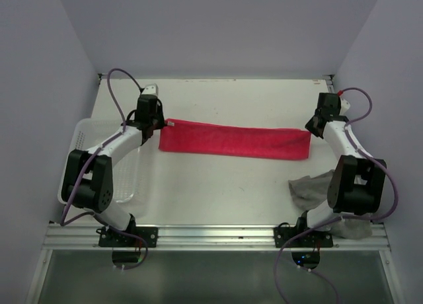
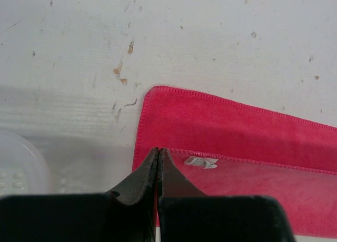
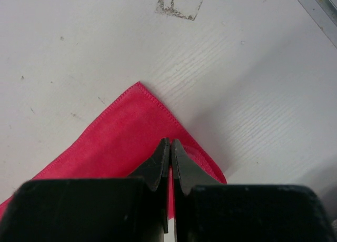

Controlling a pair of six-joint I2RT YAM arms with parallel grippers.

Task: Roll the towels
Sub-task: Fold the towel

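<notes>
So from where I stood, the grey towel (image 1: 309, 188) was the closest thing, a crumpled heap well behind the right gripper (image 3: 170, 141), back by that arm's base and partly tucked under it. On the other side the white basket (image 1: 82, 135) sat behind and to the left of the left gripper (image 2: 158, 150), with the left arm reaching over it. Further out, the pink towel (image 1: 234, 140) lay only partly on the white table (image 1: 218, 191), folded into one long strip running from one pair of fingers to the other. The left gripper's fingers (image 2: 139, 179) were pressed together, tips holding up the strip's left end right at a stitched hem, with a little white label (image 2: 200, 161) just to the right of them and a band of pink carrying on beyond the tips. The right gripper's fingers (image 3: 155, 168) were pressed together too, tips holding up the strip's right end, one corner of it poking out just past them. Beyond both pairs of fingers it was only scuffed tabletop.
</notes>
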